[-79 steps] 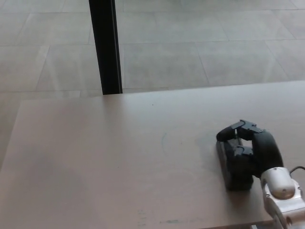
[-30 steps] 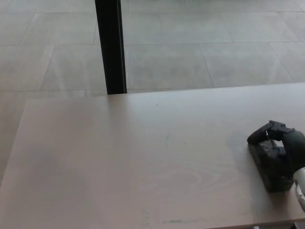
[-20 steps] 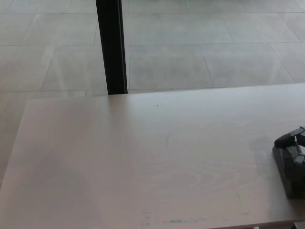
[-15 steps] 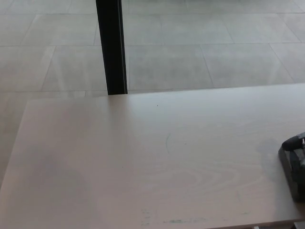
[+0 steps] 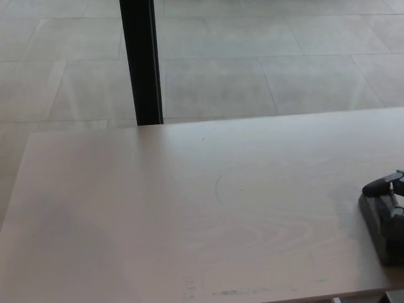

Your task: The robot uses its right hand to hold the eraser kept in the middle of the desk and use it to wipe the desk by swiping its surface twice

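Swept right since earlier, the right robot hand (image 5: 392, 192) clasps the eraser (image 5: 384, 228) at the tabletop (image 5: 189, 214) edge; next, let go of it there.

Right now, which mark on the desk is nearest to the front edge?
The greenish smear, a flat streak just inside the front edge. The thin curved line sits mid-desk, and the tiny dark dot lies near the far edge.

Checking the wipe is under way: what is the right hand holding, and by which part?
The eraser, on the desk at the picture's right edge; the right hand wraps its far end.
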